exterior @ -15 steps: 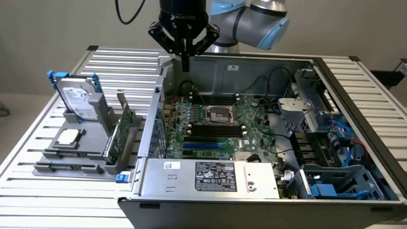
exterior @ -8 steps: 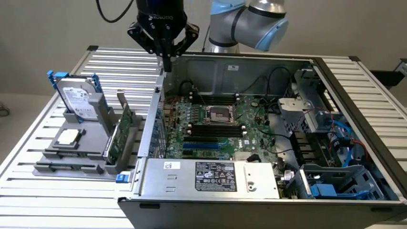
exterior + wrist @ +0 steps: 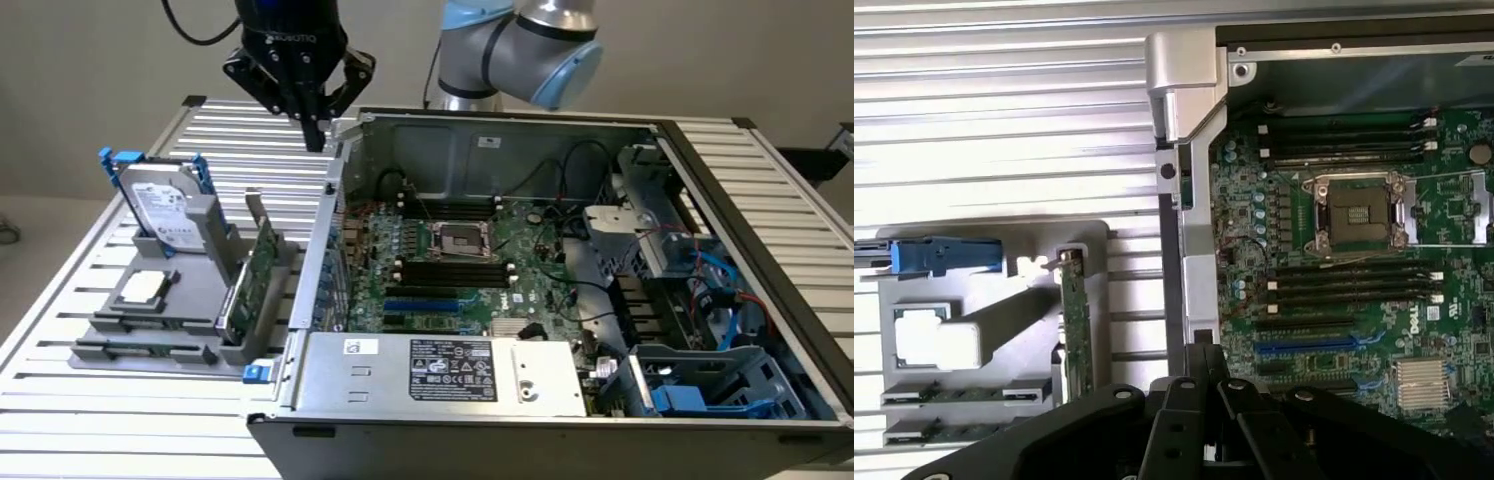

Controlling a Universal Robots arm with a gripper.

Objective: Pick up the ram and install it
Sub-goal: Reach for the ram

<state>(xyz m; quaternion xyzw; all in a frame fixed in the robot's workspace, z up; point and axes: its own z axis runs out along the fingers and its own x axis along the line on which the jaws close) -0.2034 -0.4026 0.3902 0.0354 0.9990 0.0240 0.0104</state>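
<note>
While my jaws are hanging pressed together and gripping nothing above the ribbed metal tabletop (image 3: pixel 240 170), just outside a corner of the open grey computer case (image 3: pixel 481 150), the task is standing at its very start. The ram (image 3: pixel 964 392), a long thin green circuit-board stick, is lying flat in a slot of the grey plastic holder tray (image 3: pixel 187 325) toward the tabletop's edge on the exterior view's left, well apart from me and not yet lifted. The long black memory slots (image 3: pixel 454 272) on the green motherboard (image 3: pixel 534 255) are sitting bare beside the silver processor socket (image 3: pixel 461 238), so both picking and installing are waiting, I judge. Around the ram, an upright silver hard drive (image 3: pixel 167 205), a broader green expansion card (image 3: pixel 263 265) and a square processor chip (image 3: pixel 140 290) are sharing the tray; the case's wall is rising between tray and slots.
</note>
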